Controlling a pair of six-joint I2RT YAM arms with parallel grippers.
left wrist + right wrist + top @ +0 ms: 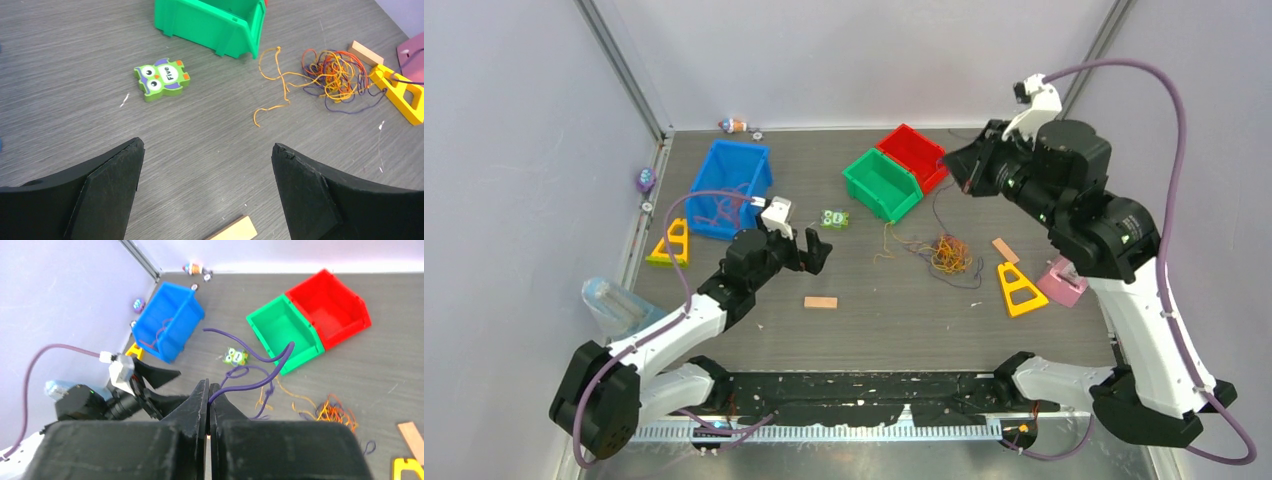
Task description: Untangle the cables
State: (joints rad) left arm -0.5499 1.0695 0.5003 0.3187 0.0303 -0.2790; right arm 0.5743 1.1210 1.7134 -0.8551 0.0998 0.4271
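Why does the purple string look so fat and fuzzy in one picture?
Right wrist view: the purple cable sits close to the camera in the shut right pincer, so it looks thick and soft. Left wrist view: the tangle is crisp. Top view: soft shadows.

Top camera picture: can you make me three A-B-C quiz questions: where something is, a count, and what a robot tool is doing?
1. Where is the owl toy? A inside a bin; B on the table near the green bin; C hanging in the air.
2. How many bins are there? A two; B five; C three.
3. What is the right tool doing? A shut on a purple cable; B wide open; C shut on the owl toy.
Answers: 1 B, it lies on the table. 2 C, blue bin, green bin, red bin. 3 A, the cable is pinched in it.
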